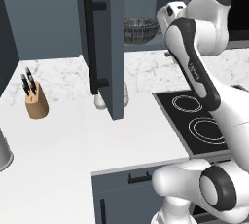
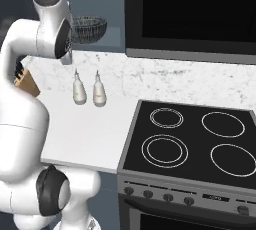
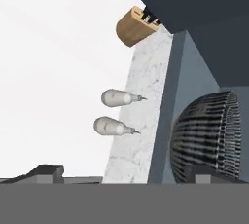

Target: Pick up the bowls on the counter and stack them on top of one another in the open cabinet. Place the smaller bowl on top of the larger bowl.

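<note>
Bowl (image 1: 140, 29) resting on cabinet (image 1: 116, 47) shelf, right by claw (image 3: 124, 175) with jaws spread wide, gripping nothing.

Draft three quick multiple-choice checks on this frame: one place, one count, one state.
1. Where is the dark grey bowl?
A on the floor
B on the cabinet shelf
C in a drawer

2. How many white shakers stand on the counter?
A one
B two
C four

3. What state is the cabinet door in?
A swung open
B shut
C taken off

Key:
1 B, the bowl sits up in the cupboard in both base views.
2 B, a pair stands side by side near the back wall.
3 A, the door juts out toward the camera with its bar handle facing left.
</note>
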You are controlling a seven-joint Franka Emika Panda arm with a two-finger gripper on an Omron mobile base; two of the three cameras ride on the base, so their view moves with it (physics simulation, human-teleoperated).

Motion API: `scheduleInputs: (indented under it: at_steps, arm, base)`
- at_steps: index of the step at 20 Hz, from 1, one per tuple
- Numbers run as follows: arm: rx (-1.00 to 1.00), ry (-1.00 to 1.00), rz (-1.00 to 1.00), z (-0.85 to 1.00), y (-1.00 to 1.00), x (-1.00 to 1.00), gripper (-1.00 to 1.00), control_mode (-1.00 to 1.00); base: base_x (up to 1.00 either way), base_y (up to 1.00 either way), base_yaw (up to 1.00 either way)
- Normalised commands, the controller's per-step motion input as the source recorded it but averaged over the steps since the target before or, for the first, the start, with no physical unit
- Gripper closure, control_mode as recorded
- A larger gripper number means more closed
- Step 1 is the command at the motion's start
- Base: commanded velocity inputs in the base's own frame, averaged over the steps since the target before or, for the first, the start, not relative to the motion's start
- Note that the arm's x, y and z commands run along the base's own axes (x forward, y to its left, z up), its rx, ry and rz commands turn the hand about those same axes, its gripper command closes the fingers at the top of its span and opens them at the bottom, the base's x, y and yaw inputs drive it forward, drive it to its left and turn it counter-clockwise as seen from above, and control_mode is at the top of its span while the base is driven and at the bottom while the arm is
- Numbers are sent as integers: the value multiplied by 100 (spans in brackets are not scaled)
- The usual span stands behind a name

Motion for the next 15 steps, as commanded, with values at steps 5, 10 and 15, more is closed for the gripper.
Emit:
scheduleInputs:
  at_steps: [5,10,15]
  arm:
    - [0,33,25,-100,-37,-83,-100,-100]
    - [-2,9,34,-67,-1,-2,-100,-100]
    - [0,0,0,0,0,0,-100,-100]
  base:
    - [0,0,0]
    - [0,0,0]
    - [0,0,0]
